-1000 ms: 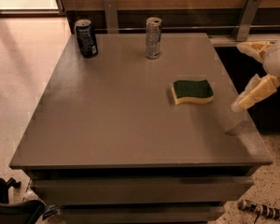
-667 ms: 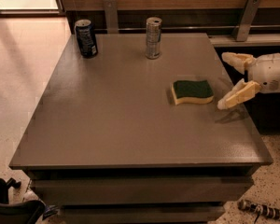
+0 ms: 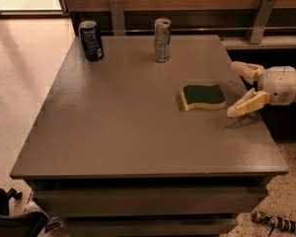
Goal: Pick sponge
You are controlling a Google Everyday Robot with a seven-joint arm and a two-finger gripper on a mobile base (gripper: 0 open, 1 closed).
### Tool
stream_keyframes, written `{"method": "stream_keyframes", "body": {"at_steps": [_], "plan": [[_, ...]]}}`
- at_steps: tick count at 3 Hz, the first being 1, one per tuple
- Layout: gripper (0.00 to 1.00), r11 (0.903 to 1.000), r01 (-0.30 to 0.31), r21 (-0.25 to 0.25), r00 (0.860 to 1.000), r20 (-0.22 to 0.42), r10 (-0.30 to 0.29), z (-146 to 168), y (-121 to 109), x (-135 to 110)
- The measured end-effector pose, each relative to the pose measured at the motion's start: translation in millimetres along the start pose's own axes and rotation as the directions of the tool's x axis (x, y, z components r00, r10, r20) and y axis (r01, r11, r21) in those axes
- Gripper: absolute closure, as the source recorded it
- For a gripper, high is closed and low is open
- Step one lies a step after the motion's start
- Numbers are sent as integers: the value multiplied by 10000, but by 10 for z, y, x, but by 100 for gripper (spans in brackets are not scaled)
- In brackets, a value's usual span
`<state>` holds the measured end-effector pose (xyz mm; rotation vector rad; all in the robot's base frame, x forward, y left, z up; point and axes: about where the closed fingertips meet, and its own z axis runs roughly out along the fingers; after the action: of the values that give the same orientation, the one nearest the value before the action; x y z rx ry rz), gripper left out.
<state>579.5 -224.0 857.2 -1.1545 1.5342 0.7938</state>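
Note:
The sponge [image 3: 203, 97] lies flat on the grey table [image 3: 118, 122], right of centre, green scouring side up over its pale yellow foam. My gripper [image 3: 235, 89] reaches in low from the right edge, just right of the sponge and not touching it. Its two cream fingers are spread apart, one at the back [image 3: 245, 69] and one at the front [image 3: 246, 104], pointing toward the sponge. It holds nothing.
A dark blue can [image 3: 91, 40] stands at the table's far left. A silver can [image 3: 162, 40] stands at the far middle. A wooden wall with metal brackets [image 3: 260, 19] runs behind. The table's right edge is beneath my gripper.
My gripper has moved left and lower, from beyond the table's right edge to just beside the sponge. The sponge and cans have not moved.

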Motion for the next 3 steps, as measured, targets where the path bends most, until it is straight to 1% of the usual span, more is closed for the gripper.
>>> {"method": "stream_keyframes", "body": {"at_steps": [1,2,3], "plan": [[0,9999,31,149,9999,-151,-29,117,70,18],[0,9996,250,136,9982,-547,-242,326,165,7],[0,9994,340,56,9950,-946,-333,506,211,31]]}}
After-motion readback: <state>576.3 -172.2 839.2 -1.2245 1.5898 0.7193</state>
